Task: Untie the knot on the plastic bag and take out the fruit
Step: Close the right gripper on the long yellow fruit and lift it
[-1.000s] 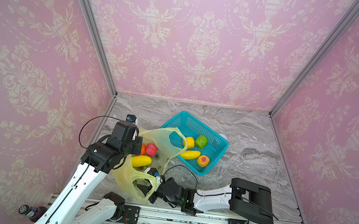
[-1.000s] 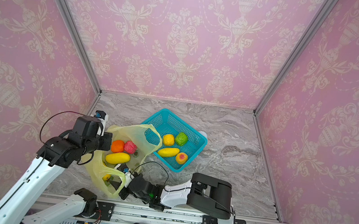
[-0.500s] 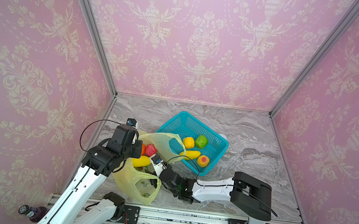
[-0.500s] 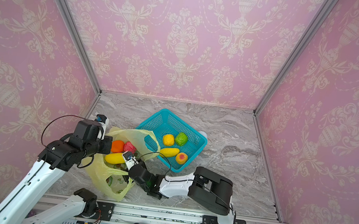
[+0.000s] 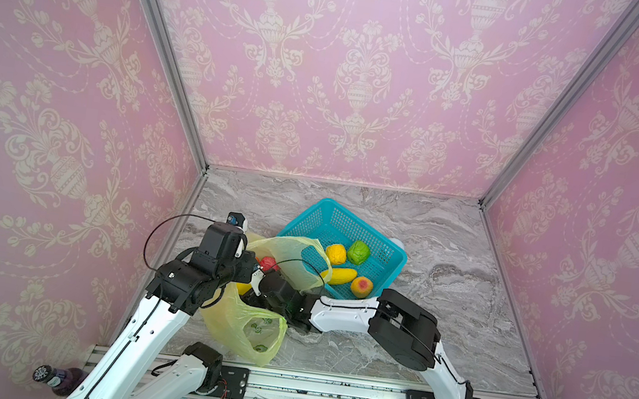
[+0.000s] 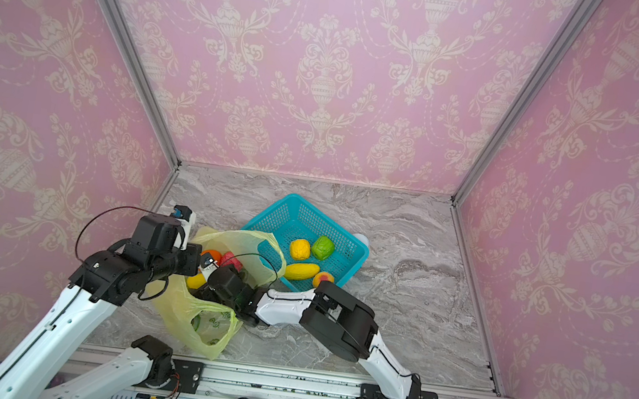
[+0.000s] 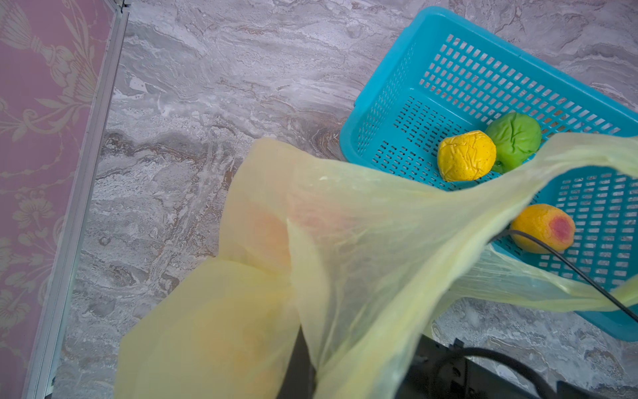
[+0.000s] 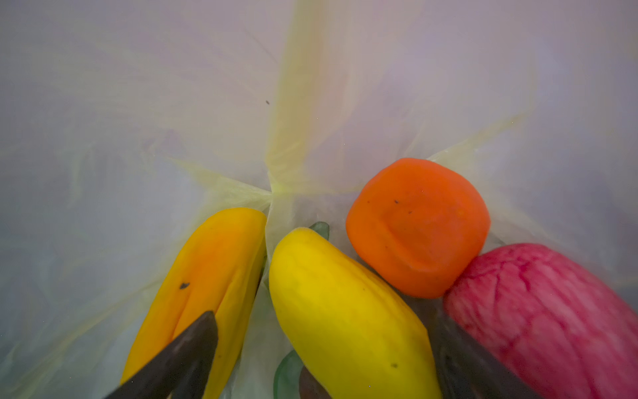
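**Right gripper open inside the bag, over a long yellow fruit**

The right gripper (image 8: 324, 317) is inside the plastic bag (image 5: 251, 325). Its two dark fingers (image 8: 193, 345) are spread wide, one on each side of a long yellow fruit (image 8: 345, 311), and a thin gap shows beside the fruit, so nothing is clamped. One finger lies over an orange-yellow long fruit (image 8: 207, 276). The other stands between the yellow one and a pink-red fruit (image 8: 545, 317). An orange fruit (image 8: 417, 228) touches both the yellow and the pink-red piece. All four lie on the pale film of the bag.

The left gripper (image 5: 249, 269) is closed on the rim of the bag and holds the film up, stretched. Its fingers are mostly hidden by the plastic in the left wrist view.

In both top views the mouth of the bag is open, and one handle loop (image 5: 294, 247) hangs over the near corner of the teal basket (image 5: 348, 221). The lower part of the bag sags on the marble table (image 5: 441, 309) near the front rail.

In the basket lie a yellow oval fruit (image 5: 335, 254), a green fruit (image 5: 358, 252), another long yellow piece (image 5: 339, 275) and a peach-coloured fruit (image 5: 361, 286).
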`<state>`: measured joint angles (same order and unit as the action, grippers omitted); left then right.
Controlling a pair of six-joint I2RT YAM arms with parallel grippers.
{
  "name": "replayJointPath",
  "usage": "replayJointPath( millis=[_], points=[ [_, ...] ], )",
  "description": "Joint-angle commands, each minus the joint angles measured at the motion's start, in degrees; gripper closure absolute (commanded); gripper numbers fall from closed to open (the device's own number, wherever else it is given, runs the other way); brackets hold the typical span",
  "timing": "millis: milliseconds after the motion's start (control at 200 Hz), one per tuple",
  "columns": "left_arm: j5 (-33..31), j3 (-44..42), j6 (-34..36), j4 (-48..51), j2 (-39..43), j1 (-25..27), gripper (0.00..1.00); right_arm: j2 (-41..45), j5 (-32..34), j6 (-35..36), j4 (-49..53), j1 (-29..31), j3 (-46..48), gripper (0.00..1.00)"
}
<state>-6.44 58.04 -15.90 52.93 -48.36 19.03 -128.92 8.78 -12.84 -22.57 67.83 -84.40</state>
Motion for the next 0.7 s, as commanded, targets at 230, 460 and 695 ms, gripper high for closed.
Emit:
replayJointPath(
  millis=[230, 460, 695],
  points=[
    [0.9, -0.65, 0.16, -0.28, 1.1, 0.46, 1.0, -6.43, 5.56, 1.69, 13.13, -0.71, -7.15, 0.07],
    [0.55, -0.74, 0.08, -0.32, 1.29, 0.48, 1.0, -4.69, 8.85, 0.84, 12.5, -0.66, -3.71, 0.25],
    [0.5, -0.74, 0.08, -0.28, 0.9, 0.45, 1.0, 0.28, 8.23, 0.15, 8.85, -0.52, 1.08, 0.45]
  ],
)
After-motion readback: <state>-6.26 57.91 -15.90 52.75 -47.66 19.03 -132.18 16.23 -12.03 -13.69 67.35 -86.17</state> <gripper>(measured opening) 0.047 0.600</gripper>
